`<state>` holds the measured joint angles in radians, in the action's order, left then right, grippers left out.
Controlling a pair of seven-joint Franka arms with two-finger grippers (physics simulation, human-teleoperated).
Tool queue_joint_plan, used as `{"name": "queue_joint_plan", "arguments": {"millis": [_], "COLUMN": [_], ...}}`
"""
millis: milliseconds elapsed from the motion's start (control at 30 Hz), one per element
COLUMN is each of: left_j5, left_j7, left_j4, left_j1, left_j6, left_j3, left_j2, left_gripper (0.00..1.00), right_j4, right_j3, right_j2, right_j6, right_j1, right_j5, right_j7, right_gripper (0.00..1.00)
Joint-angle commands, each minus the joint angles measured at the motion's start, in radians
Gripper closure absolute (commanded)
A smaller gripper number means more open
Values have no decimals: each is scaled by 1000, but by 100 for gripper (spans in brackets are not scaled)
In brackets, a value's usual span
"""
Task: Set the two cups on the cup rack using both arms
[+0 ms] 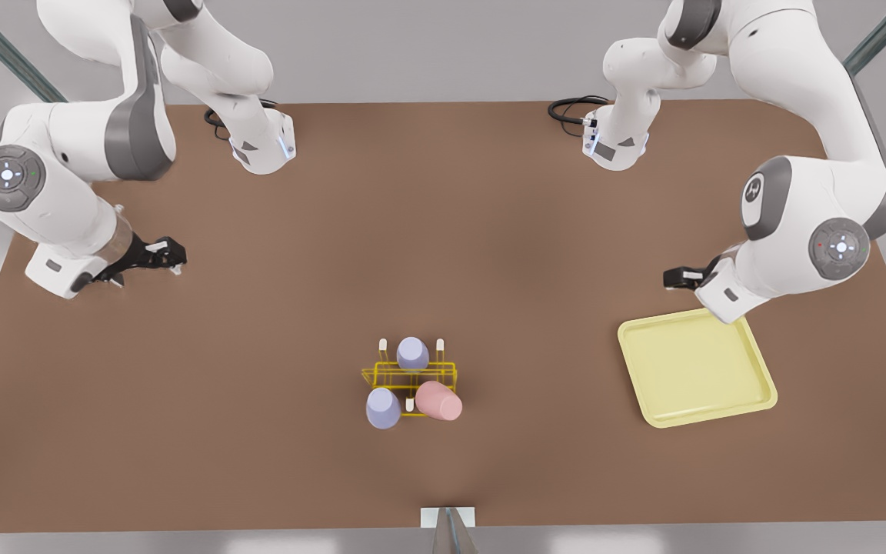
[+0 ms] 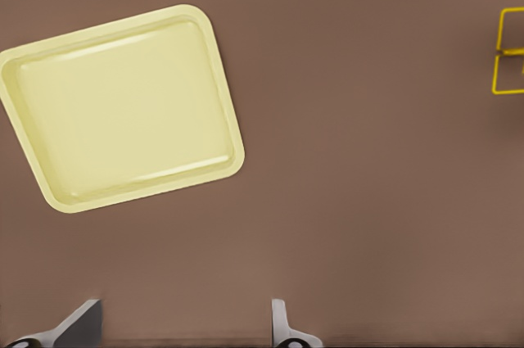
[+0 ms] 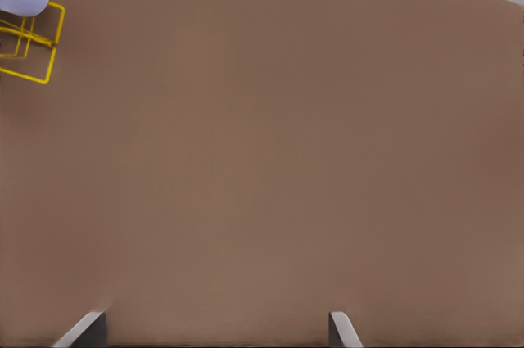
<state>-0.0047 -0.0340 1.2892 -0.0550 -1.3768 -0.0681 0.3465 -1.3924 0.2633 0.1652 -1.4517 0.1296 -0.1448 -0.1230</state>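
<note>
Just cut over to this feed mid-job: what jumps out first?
The yellow cup rack at the table's middle, carrying a pink cup and two lavender cups. Both arms wait well away, tools open: the left tool by the pale yellow tray on the front view's right, the right tool on its left.

Three cups sit on the one yellow wire cup rack (image 1: 410,378): two lavender, one at the rack's far side (image 1: 413,353) and one at its near corner on the front view's left (image 1: 383,407), and one pink cup (image 1: 438,400); one pale yellow tray (image 1: 695,367) lies on the single brown surface (image 1: 443,254). Two white arms stand over it, each with one black pincer; the left pincer (image 1: 680,277) is near the tray, the right pincer (image 1: 157,255) at the opposite side.
</note>
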Motion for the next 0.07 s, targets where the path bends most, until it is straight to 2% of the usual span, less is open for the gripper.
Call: {"name": "queue_joint_plan", "arguments": {"millis": [0,33], "left_j5": [2,2], "left_j7": [111,111], "left_j4": [-2,-2], "left_j1": [0,0], "left_j6": [64,62], "left_j3": [-1,-1], "left_j2": [0,0], "left_gripper": [0,0], "right_j4": [-23,-23], "right_j3": [-19,-24], "right_j2": [-32,-38], "right_j6": [42,47], "right_j1": [4,5], "right_j5": [41,42], "right_j7": [209,209], "right_gripper": [0,0]}}
